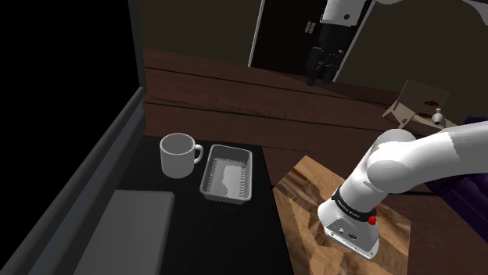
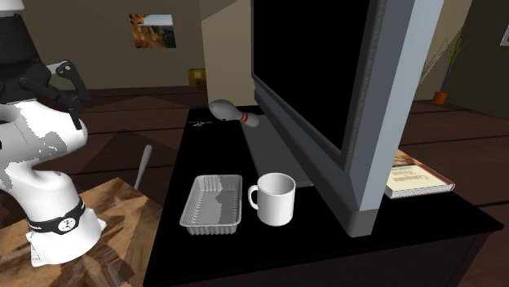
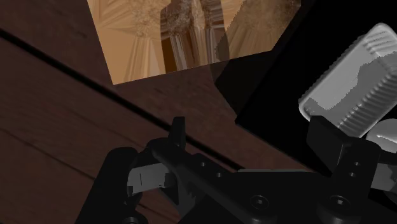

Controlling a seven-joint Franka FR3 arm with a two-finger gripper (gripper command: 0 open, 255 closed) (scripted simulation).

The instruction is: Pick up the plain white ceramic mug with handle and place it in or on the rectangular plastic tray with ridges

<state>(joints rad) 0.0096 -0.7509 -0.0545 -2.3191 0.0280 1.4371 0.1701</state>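
A white mug (image 1: 178, 155) with its handle toward the tray stands upright on the black table (image 1: 235, 234). Right beside it lies a light grey ridged rectangular tray (image 1: 229, 173). In the second exterior view the mug (image 2: 276, 198) is at the tray's (image 2: 214, 204) right. My black gripper (image 1: 322, 75) hangs high over the dark wooden floor, just off the table's corner and well away from both. In the wrist view the gripper (image 3: 251, 141) is open with nothing between its fingers (image 3: 177, 135), and the tray (image 3: 356, 83) lies off beyond the right finger.
A large dark screen with a grey frame (image 2: 383, 106) stands along the table behind the mug, on a grey base (image 1: 125, 226). A white bowling pin (image 2: 232, 112) lies at the table's far end, and a book (image 2: 416, 181) behind the screen. My wooden-topped stand (image 1: 313, 187) adjoins the table.
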